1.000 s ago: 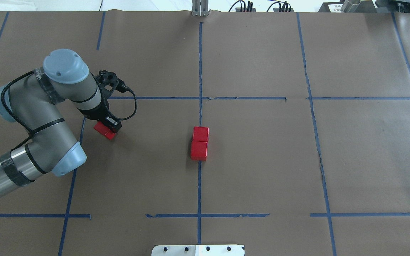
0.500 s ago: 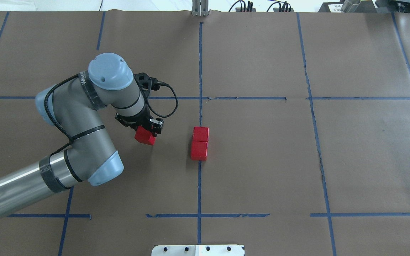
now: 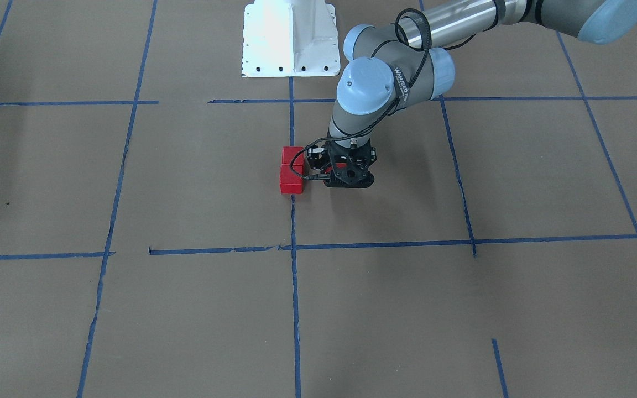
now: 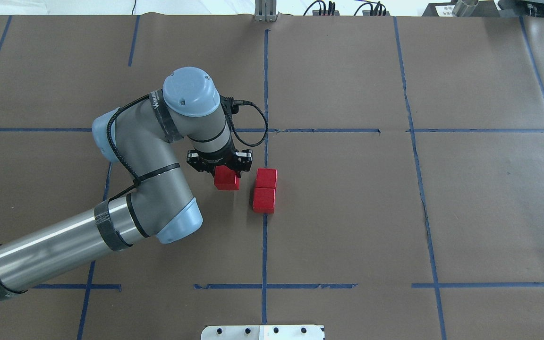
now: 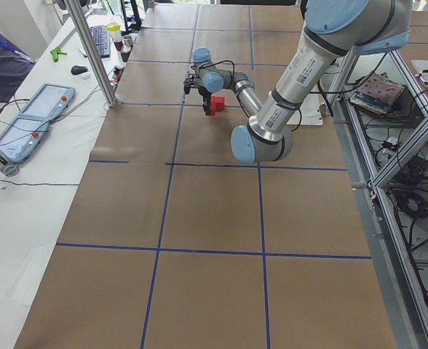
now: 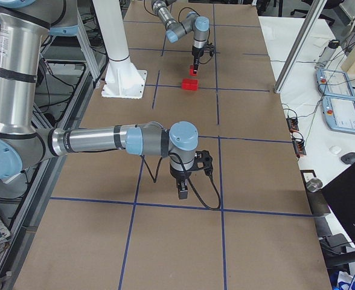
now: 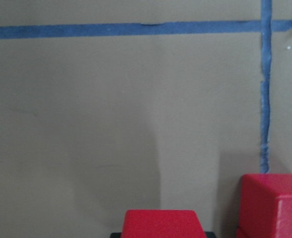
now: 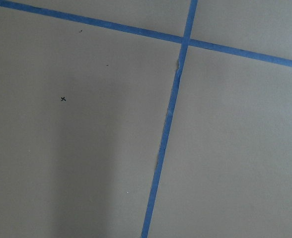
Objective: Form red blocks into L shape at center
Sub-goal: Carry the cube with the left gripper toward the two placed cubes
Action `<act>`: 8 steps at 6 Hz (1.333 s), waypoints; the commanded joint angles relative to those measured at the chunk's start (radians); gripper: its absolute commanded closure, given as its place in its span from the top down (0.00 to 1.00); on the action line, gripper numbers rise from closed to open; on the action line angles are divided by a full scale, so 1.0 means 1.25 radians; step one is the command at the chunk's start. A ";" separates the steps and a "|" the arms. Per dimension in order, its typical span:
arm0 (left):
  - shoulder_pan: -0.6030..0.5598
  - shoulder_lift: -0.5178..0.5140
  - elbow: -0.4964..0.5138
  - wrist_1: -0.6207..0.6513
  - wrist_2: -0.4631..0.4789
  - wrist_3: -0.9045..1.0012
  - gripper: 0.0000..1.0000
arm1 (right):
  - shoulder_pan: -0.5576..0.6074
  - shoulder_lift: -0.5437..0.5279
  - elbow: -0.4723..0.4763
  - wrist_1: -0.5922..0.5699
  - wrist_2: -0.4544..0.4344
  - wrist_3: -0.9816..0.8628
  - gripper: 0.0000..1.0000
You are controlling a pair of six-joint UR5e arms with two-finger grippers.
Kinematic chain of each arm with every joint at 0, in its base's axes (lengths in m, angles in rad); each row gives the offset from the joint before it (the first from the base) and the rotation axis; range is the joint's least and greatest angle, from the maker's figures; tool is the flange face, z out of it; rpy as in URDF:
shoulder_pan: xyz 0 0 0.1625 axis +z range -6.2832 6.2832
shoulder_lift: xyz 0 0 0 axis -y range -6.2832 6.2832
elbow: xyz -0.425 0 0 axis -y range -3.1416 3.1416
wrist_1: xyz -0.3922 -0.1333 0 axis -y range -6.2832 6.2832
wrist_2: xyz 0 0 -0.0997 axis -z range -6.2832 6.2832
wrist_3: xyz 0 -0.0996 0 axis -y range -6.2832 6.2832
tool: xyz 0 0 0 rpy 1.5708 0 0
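Two red blocks [image 4: 266, 178] [image 4: 264, 199] lie touching in a column on the center blue tape line [image 4: 265, 94]. They also show in the front view [image 3: 291, 182]. My left gripper [image 4: 226, 175] is shut on the third red block [image 4: 226, 180] and holds it just left of the far block, with a small gap. In the left wrist view the held block [image 7: 161, 223] sits at the bottom edge and a lying block [image 7: 275, 203] at the lower right. My right gripper [image 6: 182, 193] points down at bare paper far from the blocks. I cannot tell whether it is open.
The white robot base [image 3: 291, 38] stands at the table's near edge behind the blocks. Blue tape lines [image 8: 168, 124] cross the brown paper. Metal posts [image 6: 304, 36] and pendants [image 6: 340, 109] stand beyond the far table edge.
My left arm has swept to the right with the red block in its gripper, from the left grid cell to right beside the two center blocks. Those blocks have not moved.
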 commanded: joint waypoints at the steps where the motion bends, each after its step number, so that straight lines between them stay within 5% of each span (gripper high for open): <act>1: 0.000 -0.014 0.012 0.000 0.032 0.119 0.05 | 0.000 0.001 0.000 0.000 0.000 0.000 1.00; 2: 0.000 -0.019 0.007 0.006 0.029 0.043 0.05 | 0.000 0.000 0.000 0.000 0.000 0.001 1.00; 4: -0.001 -0.001 -0.044 0.019 0.049 -0.450 0.06 | 0.000 0.001 0.000 0.000 0.000 0.001 1.00; 6: 0.051 0.014 -0.049 0.021 0.193 -0.851 0.07 | 0.000 0.000 0.000 0.001 0.000 0.000 1.00; 8: 0.073 0.013 -0.047 0.022 0.196 -1.030 0.07 | 0.000 0.001 0.001 0.001 0.000 0.000 1.00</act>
